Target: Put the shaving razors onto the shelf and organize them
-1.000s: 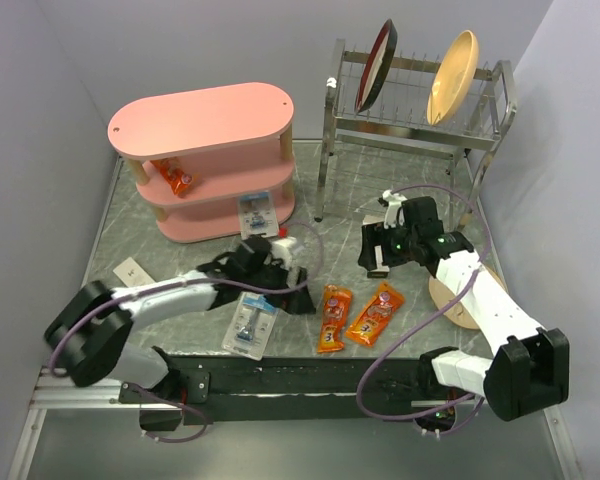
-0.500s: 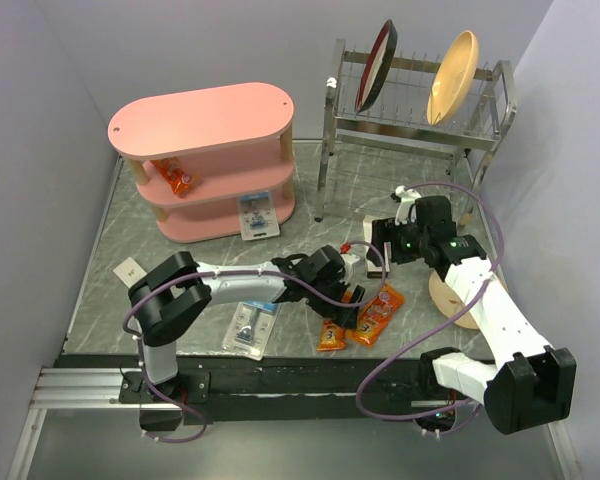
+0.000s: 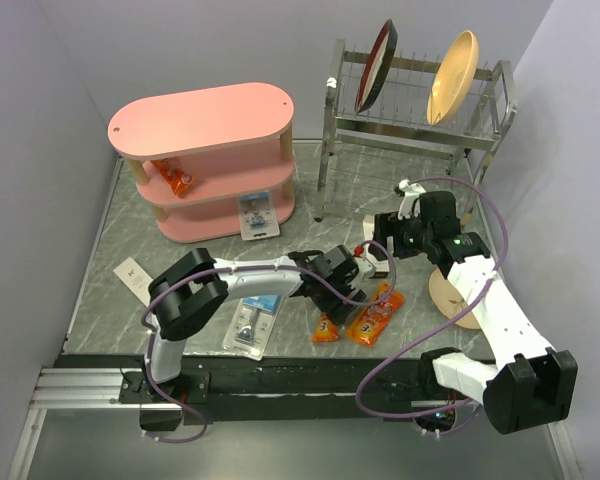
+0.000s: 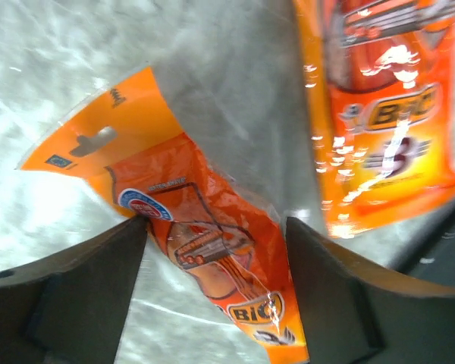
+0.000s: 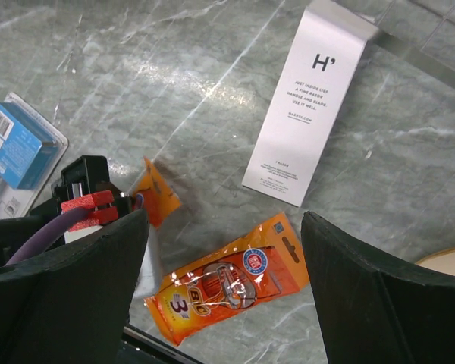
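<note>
Fingers of the left gripper (image 4: 216, 254) stand spread astride an orange razor packet (image 4: 186, 220) lying on the table (image 5: 174, 68), not yet pinching it. A second orange packet (image 3: 373, 315) lies just beside. One second earlier this arm was by the blue-carded razor pack (image 3: 250, 325), which remains on the table. Another blue-carded pack (image 3: 255, 215) leans at the bottom tier of the shelf (image 3: 205, 120). Judged intent: the orange packet is shelved next. Right gripper (image 5: 224, 258): fingers spread, holding nothing, near a white box (image 5: 307, 106).
</note>
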You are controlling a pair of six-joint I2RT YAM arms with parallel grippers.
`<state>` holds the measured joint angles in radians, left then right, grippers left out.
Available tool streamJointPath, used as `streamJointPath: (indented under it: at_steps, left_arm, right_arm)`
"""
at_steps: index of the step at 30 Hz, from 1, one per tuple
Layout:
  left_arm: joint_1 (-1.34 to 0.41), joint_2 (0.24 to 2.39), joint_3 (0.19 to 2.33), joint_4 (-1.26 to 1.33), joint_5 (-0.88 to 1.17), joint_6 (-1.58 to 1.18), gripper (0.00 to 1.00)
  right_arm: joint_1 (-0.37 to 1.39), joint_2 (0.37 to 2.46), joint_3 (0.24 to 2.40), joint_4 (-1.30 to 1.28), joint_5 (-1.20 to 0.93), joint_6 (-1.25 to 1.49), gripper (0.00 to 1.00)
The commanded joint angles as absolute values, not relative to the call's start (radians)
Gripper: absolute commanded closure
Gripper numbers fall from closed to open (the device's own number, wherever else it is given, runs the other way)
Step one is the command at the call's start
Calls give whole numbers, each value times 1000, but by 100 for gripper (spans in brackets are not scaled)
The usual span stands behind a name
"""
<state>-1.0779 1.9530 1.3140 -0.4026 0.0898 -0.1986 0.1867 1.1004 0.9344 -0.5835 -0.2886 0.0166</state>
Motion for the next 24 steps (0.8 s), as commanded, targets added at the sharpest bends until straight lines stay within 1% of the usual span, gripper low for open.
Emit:
streamJointPath:
  at_steps: [1, 2, 4, 7, 10, 13, 14, 16, 17, 18, 19, 20, 23, 24]
  left_arm:
    - [-1031, 1990, 1246, -503, 15, -11, 26]
    - [-1028, 1971, 1232, -494, 12, 27, 27]
    - [-1012, 1954, 1235, -485, 18, 122, 34]
    - [-997, 1921, 1250, -480, 35, 291, 36]
    - [-982, 1853, 1201, -437, 47, 513, 42]
    - [-973, 1749, 1117, -396, 135, 730, 43]
    - [-976, 1682, 1054, -375, 165, 830, 43]
    - [-979, 1613, 996, -322, 215, 925, 36]
    - [-980, 1545, 929, -293, 225, 992, 31]
    - [-979, 1513, 899, -229, 232, 1014, 23]
    - [-979, 1488, 878, -212, 227, 1026, 21]
    - [-979, 1447, 862, -198, 224, 1019, 16]
    - [-965, 1370, 886, -193, 215, 925, 13]
    - [-959, 1347, 894, -201, 216, 893, 11]
  right_arm:
    - [187, 1092, 982, -549, -299, 8, 12]
    - [187, 1091, 982, -551, -299, 6, 12]
    - [187, 1088, 980, -555, -291, 6, 12]
    - [187, 1075, 982, -564, -278, -28, 12]
    - [189, 1069, 973, -572, -273, -43, 12]
    - [187, 1068, 960, -581, -313, -86, 12]
    - [187, 1068, 959, -589, -324, -100, 12]
    - [187, 1065, 942, -595, -385, -161, 12]
    - [189, 1063, 937, -603, -417, -188, 12]
    - [190, 1062, 925, -607, -454, -218, 12]
    - [190, 1060, 920, -615, -500, -298, 12]
    - [202, 1065, 916, -642, -590, -346, 12]
    - [254, 1127, 934, -715, -661, -487, 11]
    - [270, 1156, 972, -744, -678, -518, 11]
